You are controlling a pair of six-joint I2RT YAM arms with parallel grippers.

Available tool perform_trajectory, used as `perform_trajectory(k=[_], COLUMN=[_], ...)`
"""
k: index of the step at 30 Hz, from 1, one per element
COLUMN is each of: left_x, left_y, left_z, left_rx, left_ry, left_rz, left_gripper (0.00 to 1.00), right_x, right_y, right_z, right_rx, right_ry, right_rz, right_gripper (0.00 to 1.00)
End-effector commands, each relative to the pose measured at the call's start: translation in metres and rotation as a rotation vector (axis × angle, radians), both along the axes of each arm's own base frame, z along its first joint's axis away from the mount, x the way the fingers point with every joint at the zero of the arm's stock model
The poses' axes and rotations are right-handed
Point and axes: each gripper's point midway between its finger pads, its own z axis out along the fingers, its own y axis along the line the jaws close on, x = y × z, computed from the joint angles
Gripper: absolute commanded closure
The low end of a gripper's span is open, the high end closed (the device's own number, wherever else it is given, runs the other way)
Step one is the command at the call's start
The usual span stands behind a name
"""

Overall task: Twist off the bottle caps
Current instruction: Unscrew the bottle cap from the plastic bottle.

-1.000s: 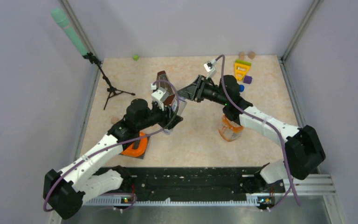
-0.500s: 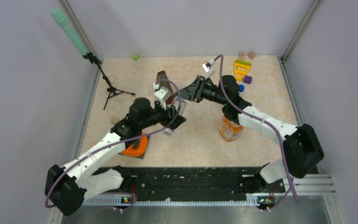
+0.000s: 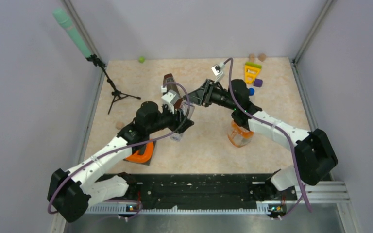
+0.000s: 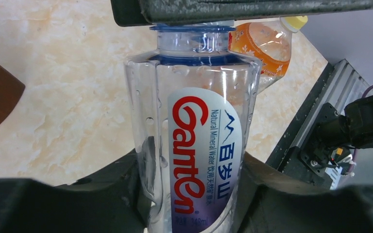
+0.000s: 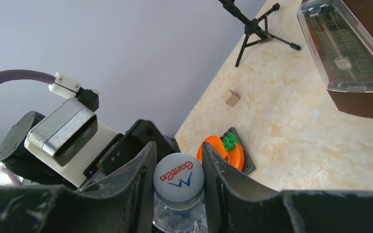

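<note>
The labelled bottle (image 4: 201, 145), clear with droplets inside, is clamped low by the left gripper (image 4: 194, 167) mid-table, its cap (image 5: 178, 175) pinched by the right gripper (image 5: 178, 182). The orange bottle (image 4: 264, 46), yellow cap (image 4: 295, 21) on, sits half hidden behind it.

The beige marbled table (image 3: 209, 153) carries a microphone tripod (image 3: 117, 95) at left, a green ball (image 3: 141, 59) at the back, a brown metronome (image 3: 168, 80) mid-table, an orange-tinted bottle (image 3: 240, 137) at right, and a yellow triangle toy (image 3: 251, 72), purple block (image 3: 258, 82) and blue cap (image 3: 251, 91) far right
</note>
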Motion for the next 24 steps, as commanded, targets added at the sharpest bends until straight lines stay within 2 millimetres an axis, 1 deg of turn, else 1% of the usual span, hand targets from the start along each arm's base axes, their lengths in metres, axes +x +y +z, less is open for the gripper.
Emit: perform_trajectory(k=[1, 3, 6, 8, 9, 12, 14, 16, 18, 21, 24], left_x=[0.015, 0.014, 0.014, 0.014, 0.014, 0.009, 0.004, -0.005, -0.011, -0.014, -0.016], left_y=[0.0, -0.001, 0.003, 0.006, 0.006, 0.004, 0.0, -0.007, -0.011, -0.011, -0.01], left_z=[0.014, 0.014, 0.014, 0.014, 0.014, 0.02, 0.024, 0.032, 0.039, 0.047, 0.052], left_rx=[-0.031, -0.024, -0.021, -0.029, -0.034, -0.06, -0.08, -0.115, -0.149, -0.181, -0.201], left_ry=[-0.067, -0.057, -0.058, -0.07, -0.076, -0.101, -0.101, -0.12, -0.138, -0.162, -0.181], left_rz=[0.051, 0.044, 0.06, 0.076, 0.08, 0.051, 0.016, -0.047, -0.087, -0.097, -0.094], left_gripper=[0.58, 0.69, 0.76, 0.84, 0.85, 0.95, 0.96, 0.97, 0.99, 1.0, 1.0], right_x=[-0.012, -0.014, -0.016, -0.018, -0.019, -0.023, -0.027, -0.036, -0.041, -0.045, -0.051], right_y=[0.001, 0.001, 0.002, 0.002, 0.002, 0.003, 0.004, 0.004, 0.004, 0.001, -0.002], right_z=[0.006, 0.005, 0.004, 0.004, 0.004, 0.007, 0.009, 0.01, 0.01, 0.016, 0.023], right_rx=[0.019, 0.026, 0.032, 0.033, 0.03, 0.034, 0.035, 0.031, 0.01, -0.011, 0.014], right_ry=[-0.02, -0.023, -0.024, -0.03, -0.035, -0.054, -0.08, -0.138, -0.19, -0.243, -0.283], right_rz=[0.046, 0.055, 0.065, 0.079, 0.086, 0.106, 0.135, 0.187, 0.225, 0.246, 0.252], right_gripper=[1.0, 1.0, 1.0, 1.0, 1.0, 1.0, 1.0, 1.0, 1.0, 1.0, 1.0])
